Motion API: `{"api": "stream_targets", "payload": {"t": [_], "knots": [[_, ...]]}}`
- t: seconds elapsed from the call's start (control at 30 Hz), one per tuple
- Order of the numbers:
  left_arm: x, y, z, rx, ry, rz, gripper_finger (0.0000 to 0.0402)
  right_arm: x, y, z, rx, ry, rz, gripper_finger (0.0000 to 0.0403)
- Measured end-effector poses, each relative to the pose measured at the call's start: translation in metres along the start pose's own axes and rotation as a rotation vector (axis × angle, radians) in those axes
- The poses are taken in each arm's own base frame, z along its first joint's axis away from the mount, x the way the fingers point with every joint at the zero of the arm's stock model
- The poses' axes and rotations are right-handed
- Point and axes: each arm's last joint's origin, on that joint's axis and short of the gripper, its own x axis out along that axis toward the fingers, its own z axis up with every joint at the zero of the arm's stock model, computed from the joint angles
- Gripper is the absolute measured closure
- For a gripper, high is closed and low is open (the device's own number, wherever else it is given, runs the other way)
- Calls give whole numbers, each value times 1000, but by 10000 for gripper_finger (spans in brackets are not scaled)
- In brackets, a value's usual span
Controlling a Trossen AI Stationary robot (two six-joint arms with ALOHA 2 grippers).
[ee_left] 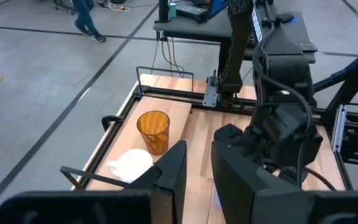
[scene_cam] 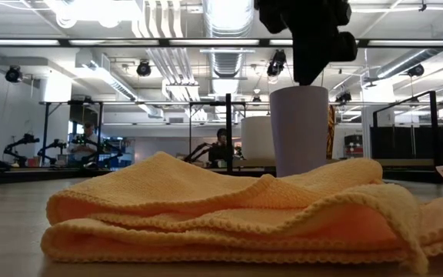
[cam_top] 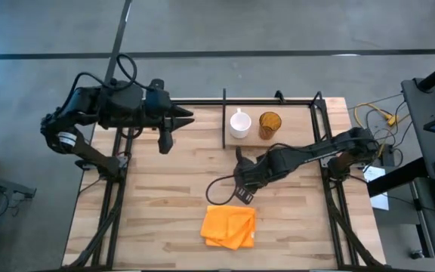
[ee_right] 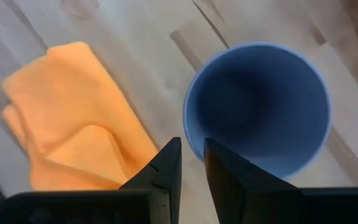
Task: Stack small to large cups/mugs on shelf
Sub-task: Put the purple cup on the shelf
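The white mug (cam_top: 239, 123) and the amber cup (cam_top: 269, 125) stand side by side on the shelf (cam_top: 297, 134) at the table's far edge, next to its black divider (cam_top: 224, 119). They also show in the left wrist view, mug (ee_left: 132, 165) and cup (ee_left: 153, 129). The lavender-blue tumbler (scene_cam: 300, 131) stands upright mid-table, mouth up (ee_right: 260, 106), under my right gripper (cam_top: 242, 189), which is slightly open at its rim. My left gripper (cam_top: 166, 141) hovers over the far left of the table, slightly open and empty. My right gripper is about to grip the tumbler by its rim (ee_right: 190, 148), one finger (ee_right: 225, 171) inside the mouth and the other finger (ee_right: 166, 168) outside. The fingers come from above, pointing down. The tumbler is upright; the cloth hides its base, so whether it stands on the table cannot be told.
A folded orange cloth (cam_top: 229, 227) lies near the table's near edge, just in front of the tumbler, and fills the low view's foreground (scene_cam: 229, 208). A black cable loops in the air (cam_top: 216, 189) beside my right gripper. Bare wood lies between the tumbler and the shelf.
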Motion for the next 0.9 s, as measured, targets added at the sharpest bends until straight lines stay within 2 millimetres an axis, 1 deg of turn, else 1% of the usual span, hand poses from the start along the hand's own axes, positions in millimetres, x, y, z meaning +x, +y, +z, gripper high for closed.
{"api": "stream_targets", "payload": {"t": [0.2, 0.37, 0.47, 0.57, 0.73, 0.8, 0.9], "knots": [[0, 0, 0, 1, -1, -1, 340, 10, 1, 0, -2, 19, -23, 340], [0, 0, 0, 1, -1, -1, 340, 12, 2, 0, -4, 24, -30, 340], [0, 0, 0, 1, -1, -1, 340, 12, 1, 0, -10, 25, -31, 351], [0, 0, 0, 1, -1, -1, 340, 7, 0, -1, -11, 26, -32, 384], [0, 0, 0, 1, -1, -1, 340, -2, -9, -6, -26, 43, -94, 393], [0, 0, 0, 1, -1, -1, 340, -11, -16, -10, -34, 70, -155, 394], [0, 0, 0, 0, -1, -1, 340, -35, -27, -15, -34, 81, -243, 394]]}}
